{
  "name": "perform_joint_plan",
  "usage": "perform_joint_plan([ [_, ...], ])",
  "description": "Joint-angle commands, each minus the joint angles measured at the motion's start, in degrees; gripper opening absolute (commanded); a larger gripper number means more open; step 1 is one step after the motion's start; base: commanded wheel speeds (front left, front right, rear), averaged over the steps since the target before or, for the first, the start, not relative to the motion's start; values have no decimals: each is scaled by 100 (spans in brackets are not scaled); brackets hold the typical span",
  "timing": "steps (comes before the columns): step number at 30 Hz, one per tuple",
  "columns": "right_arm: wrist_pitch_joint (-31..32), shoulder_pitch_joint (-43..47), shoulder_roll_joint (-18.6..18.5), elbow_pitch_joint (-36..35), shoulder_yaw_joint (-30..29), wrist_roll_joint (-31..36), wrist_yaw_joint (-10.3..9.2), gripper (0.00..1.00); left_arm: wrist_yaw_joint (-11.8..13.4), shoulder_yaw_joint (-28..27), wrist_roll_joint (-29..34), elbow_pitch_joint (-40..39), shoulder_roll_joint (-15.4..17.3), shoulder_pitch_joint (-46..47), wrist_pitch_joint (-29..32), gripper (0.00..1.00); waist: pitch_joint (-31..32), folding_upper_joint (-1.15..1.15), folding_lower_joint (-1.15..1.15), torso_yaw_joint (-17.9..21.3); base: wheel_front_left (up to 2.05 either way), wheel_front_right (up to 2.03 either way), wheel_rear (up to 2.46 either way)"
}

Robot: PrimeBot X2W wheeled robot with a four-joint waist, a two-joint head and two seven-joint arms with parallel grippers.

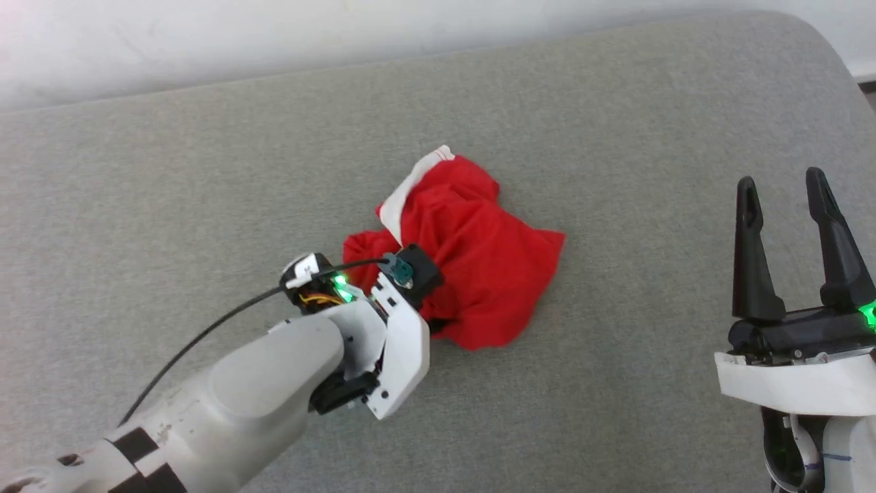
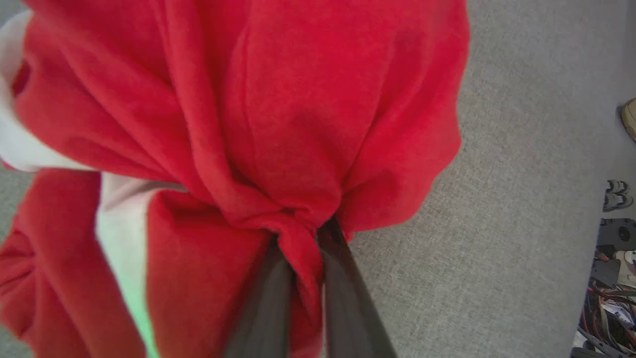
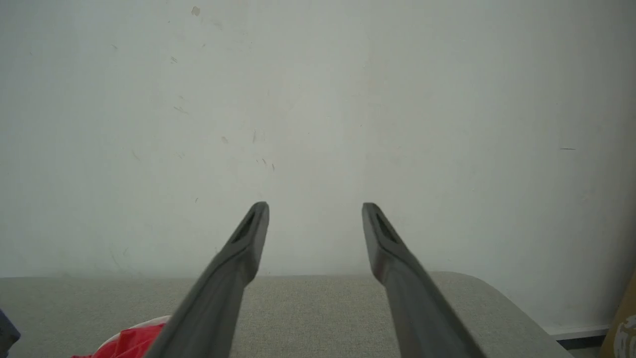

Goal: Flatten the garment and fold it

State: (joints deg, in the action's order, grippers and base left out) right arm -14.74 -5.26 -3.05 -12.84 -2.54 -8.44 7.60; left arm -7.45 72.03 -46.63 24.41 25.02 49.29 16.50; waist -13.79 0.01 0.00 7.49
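At left, we see our left gripper point(image 2: 304, 232) pinched narrow on a bunched fold of the red garment point(image 1: 479, 267). The garment lies crumpled at the middle of the grey padded surface point(image 1: 650, 116). Well apart at right, our right gripper point(image 1: 786, 183) stands spread wide, gripping nothing.

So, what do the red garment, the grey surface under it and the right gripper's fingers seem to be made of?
The garment: soft matte knit cloth, perhaps fleece; it bunches in loose folds. The surface: grey woven upholstery fabric, by its fine flecked texture. The right gripper: fingers of dark matte hard plastic or rubber; I cannot tell which.
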Motion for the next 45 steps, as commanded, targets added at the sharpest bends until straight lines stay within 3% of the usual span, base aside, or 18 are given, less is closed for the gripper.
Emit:
perform_joint_plan([
  [1,-26,46,17,13,-3,74,-11,100,-3,54,-29,80,-70,-163,-110,11,122,-1,0,-134,0,0,0],
  [2,-26,64,17,17,3,92,-11,100,0,48,9,130,-98,-165,-231,100,163,-1,0,-169,0,0,0],
  [6,-26,165,17,44,21,149,-11,100,229,-154,204,199,-242,-114,-975,100,383,-1,0,-290,0,0,0],
  [12,-26,383,17,51,-14,219,-11,100,803,-541,451,-214,-251,-224,-2137,100,705,-1,0,-478,0,0,0],
  [16,-26,480,17,45,-40,230,-11,100,1573,-859,820,-551,-91,-370,-2893,100,832,-1,0,-584,0,0,0],
  [20,-26,547,17,17,-94,231,-11,100,2385,-1420,1122,-957,68,-726,-3133,100,872,-1,0,-702,0,0,0],
  [24,-26,538,17,2,-137,231,-11,100,3144,-2335,1698,-1670,94,-1318,-3146,100,826,-1,0,-800,0,0,0],
  [28,-26,517,17,5,-151,231,-11,100,3661,-3389,2246,-2231,-43,-2177,-3148,100,787,-1,0,-870,0,0,0],
  [31,-26,507,17,30,-167,226,-11,100,3774,-3989,2598,-2398,-200,-2769,-3148,100,779,-1,0,-905,0,0,0],
  [34,-26,509,17,55,-173,221,-11,100,3710,-4283,2768,-2409,-312,-3110,-3148,100,786,-1,0,-918,0,0,0],
  [45,-26,678,17,436,-164,132,-11,100,2826,-5293,3422,-2116,-1007,-4151,-3149,100,887,-1,0,-938,0,0,0],
])
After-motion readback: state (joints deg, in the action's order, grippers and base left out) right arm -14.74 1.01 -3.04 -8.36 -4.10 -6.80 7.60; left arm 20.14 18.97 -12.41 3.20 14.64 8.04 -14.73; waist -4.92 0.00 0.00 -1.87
